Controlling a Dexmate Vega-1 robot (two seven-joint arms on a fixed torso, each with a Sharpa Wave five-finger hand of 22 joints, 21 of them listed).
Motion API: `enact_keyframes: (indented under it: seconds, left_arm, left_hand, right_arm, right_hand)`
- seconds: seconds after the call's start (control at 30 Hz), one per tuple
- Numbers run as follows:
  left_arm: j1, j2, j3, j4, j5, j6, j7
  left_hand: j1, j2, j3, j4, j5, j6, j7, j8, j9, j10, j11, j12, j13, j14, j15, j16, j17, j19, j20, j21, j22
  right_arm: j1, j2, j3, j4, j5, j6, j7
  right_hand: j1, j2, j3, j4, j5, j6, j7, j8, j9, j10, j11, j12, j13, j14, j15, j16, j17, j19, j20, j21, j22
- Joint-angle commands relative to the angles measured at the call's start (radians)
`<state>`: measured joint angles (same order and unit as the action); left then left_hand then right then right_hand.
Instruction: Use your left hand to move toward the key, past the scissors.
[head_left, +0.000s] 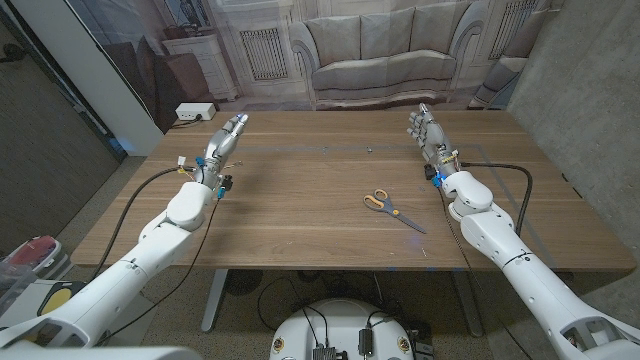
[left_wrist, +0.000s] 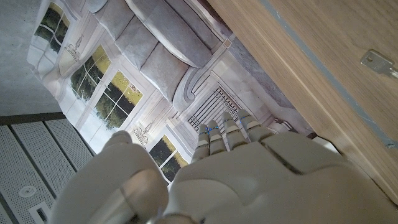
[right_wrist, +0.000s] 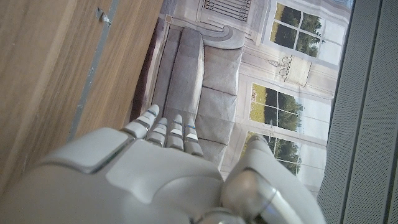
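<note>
A small silver key (head_left: 370, 150) lies near the far edge of the wooden table (head_left: 300, 215), roughly midway between the two hands; it also shows in the left wrist view as the key (left_wrist: 378, 62) and in the right wrist view as the key (right_wrist: 104, 15). Yellow-handled scissors (head_left: 392, 210) lie toward the right front, blades pointing to the front right. My left hand (head_left: 228, 134) is at the far left of the table, fingers (left_wrist: 219, 134) stretched out and holding nothing. My right hand (head_left: 425, 128) is at the far right with fingers (right_wrist: 163, 129) stretched out, nothing in it.
Thin blue tape lines (head_left: 300, 150) mark a rectangle on the table top. A white power strip (head_left: 193, 112) sits beyond the far left corner. A printed backdrop of a sofa (head_left: 385, 50) hangs behind the table. A concrete wall (head_left: 590, 90) stands to the right.
</note>
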<state>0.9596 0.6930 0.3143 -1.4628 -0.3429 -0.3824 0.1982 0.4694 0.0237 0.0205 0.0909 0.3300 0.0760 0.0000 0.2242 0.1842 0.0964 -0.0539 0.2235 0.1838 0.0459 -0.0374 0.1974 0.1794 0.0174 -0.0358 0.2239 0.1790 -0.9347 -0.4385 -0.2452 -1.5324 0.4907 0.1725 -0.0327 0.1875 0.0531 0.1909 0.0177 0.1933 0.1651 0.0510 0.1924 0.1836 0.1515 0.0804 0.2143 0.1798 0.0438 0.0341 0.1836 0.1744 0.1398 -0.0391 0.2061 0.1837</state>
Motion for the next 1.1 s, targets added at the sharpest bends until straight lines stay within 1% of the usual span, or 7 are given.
enact_keyframes:
  seconds: [0.03, 0.13, 0.3, 0.53, 0.6, 0.9, 1.1]
  left_arm:
    - [0.008, 0.023, 0.005, -0.033, 0.139, 0.044, 0.132]
    - [0.015, 0.024, 0.003, -0.04, 0.15, 0.052, 0.152]
    - [0.021, 0.022, 0.001, -0.034, 0.157, 0.055, 0.174]
    - [0.026, 0.036, -0.007, -0.039, 0.196, 0.075, 0.22]
    - [0.023, 0.047, -0.004, -0.046, 0.227, 0.101, 0.24]
    - [0.005, 0.067, 0.013, -0.046, 0.274, 0.158, 0.265]
    - [-0.004, 0.074, 0.017, -0.036, 0.284, 0.158, 0.274]
  left_hand:
    - [0.011, 0.0, -0.001, -0.004, 0.01, 0.011, -0.002, 0.0, 0.001, 0.014, -0.005, -0.001, 0.002, 0.013, -0.008, 0.004, 0.003, 0.006, -0.054, -0.001, 0.004]
    - [0.013, 0.002, -0.001, -0.005, 0.01, 0.013, -0.005, 0.0, 0.001, 0.014, -0.011, -0.002, 0.002, 0.016, -0.011, 0.004, 0.003, 0.007, -0.055, -0.001, 0.004]
    - [0.015, 0.004, 0.0, -0.006, 0.011, 0.015, -0.005, 0.0, 0.002, 0.016, -0.011, -0.002, 0.002, 0.016, -0.012, 0.003, 0.003, 0.007, -0.054, -0.002, 0.004]
    - [0.019, 0.007, 0.001, -0.007, 0.013, 0.021, -0.005, 0.0, 0.002, 0.023, -0.012, -0.002, 0.002, 0.02, -0.014, 0.003, 0.003, 0.01, -0.056, -0.002, 0.004]
    - [0.02, 0.007, 0.001, -0.008, 0.013, 0.021, -0.005, 0.0, 0.002, 0.024, -0.015, -0.002, 0.002, 0.02, -0.014, 0.003, 0.003, 0.01, -0.056, -0.002, 0.004]
    - [0.027, 0.011, 0.001, -0.01, 0.016, 0.031, -0.011, -0.001, 0.002, 0.032, -0.018, -0.003, 0.002, 0.031, -0.017, 0.004, 0.003, 0.015, -0.058, -0.002, 0.004]
    - [0.03, 0.013, 0.001, -0.012, 0.017, 0.031, -0.011, -0.002, 0.002, 0.029, -0.018, -0.005, 0.002, 0.031, -0.016, 0.002, 0.003, 0.014, -0.056, -0.003, 0.005]
  right_arm:
    - [-0.04, -0.02, 0.019, -0.053, 0.006, -0.006, -0.015]
    - [-0.047, -0.021, 0.022, -0.058, 0.006, 0.0, -0.019]
    - [-0.055, -0.022, 0.024, -0.057, 0.009, 0.006, -0.019]
    - [-0.063, -0.025, 0.028, -0.066, 0.013, 0.001, -0.024]
    - [-0.063, -0.026, 0.03, -0.07, 0.017, -0.007, -0.027]
    - [-0.052, -0.027, 0.028, -0.065, 0.015, -0.013, -0.024]
    - [-0.051, -0.02, 0.027, -0.057, 0.018, -0.008, -0.022]
  right_hand:
    - [0.0, 0.001, -0.002, -0.004, 0.005, 0.008, -0.002, 0.005, 0.004, 0.01, 0.0, -0.002, 0.001, 0.007, 0.002, 0.001, 0.004, 0.002, -0.011, 0.0, 0.002]
    - [0.0, 0.001, -0.002, -0.004, 0.005, 0.008, -0.002, 0.004, 0.004, 0.012, 0.001, -0.001, 0.001, 0.006, 0.003, 0.001, 0.004, 0.002, -0.011, 0.0, 0.002]
    - [0.0, 0.001, -0.002, -0.004, 0.005, 0.008, -0.003, 0.004, 0.004, 0.012, -0.002, -0.001, 0.001, 0.007, 0.003, 0.001, 0.004, 0.002, -0.01, -0.001, 0.002]
    - [-0.001, 0.002, -0.003, -0.004, 0.005, 0.008, -0.003, 0.004, 0.004, 0.013, 0.0, -0.001, 0.001, 0.008, 0.003, 0.001, 0.004, 0.002, -0.01, -0.001, 0.002]
    - [-0.001, 0.001, -0.003, -0.004, 0.005, 0.009, -0.003, 0.004, 0.004, 0.015, 0.0, -0.001, 0.001, 0.008, 0.003, 0.001, 0.004, 0.002, -0.01, -0.001, 0.002]
    - [-0.002, 0.002, -0.004, -0.005, 0.005, 0.009, -0.004, 0.004, 0.004, 0.018, 0.0, -0.001, 0.001, 0.012, 0.001, 0.002, 0.004, 0.006, -0.008, 0.001, 0.002]
    - [-0.002, 0.003, -0.004, -0.005, 0.005, 0.006, -0.001, 0.002, 0.004, 0.013, 0.0, -0.003, 0.002, 0.012, 0.004, 0.001, 0.004, 0.012, -0.011, 0.002, 0.002]
